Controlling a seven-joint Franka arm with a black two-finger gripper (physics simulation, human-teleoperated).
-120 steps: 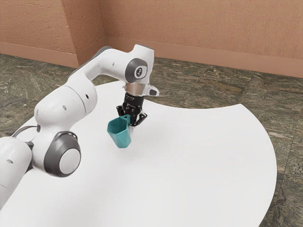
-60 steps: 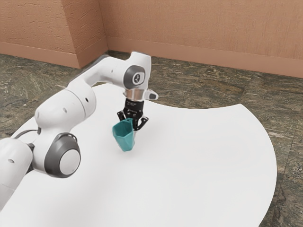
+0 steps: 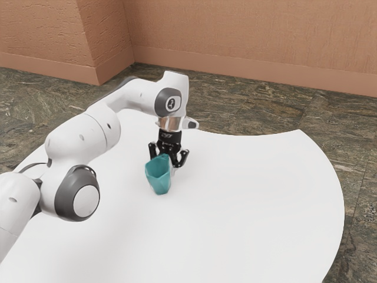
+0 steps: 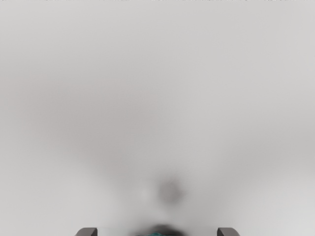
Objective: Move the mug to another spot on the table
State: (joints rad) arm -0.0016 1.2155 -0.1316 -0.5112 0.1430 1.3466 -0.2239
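Note:
A teal faceted mug (image 3: 158, 175) stands upright on the round white table (image 3: 253, 194), a little toward the exterior view's left of its middle. My black gripper (image 3: 172, 161) hangs straight down over the mug's far rim, open, with its fingers spread on either side of that rim. In the wrist view the two fingertips (image 4: 87, 231) stand wide apart, and a small teal patch of the mug (image 4: 160, 230) lies between them over the white tabletop.
The white table's curved edge (image 3: 339, 194) runs along the exterior view's right, above dark stone floor (image 3: 277, 106). A terracotta wall (image 3: 235, 29) stands behind. My own arm's links (image 3: 82, 147) fill the space to the mug's left.
The mug was held tilted above the table; it has come down and a little to the exterior view's right and now stands upright. My fingers have spread apart and released it.

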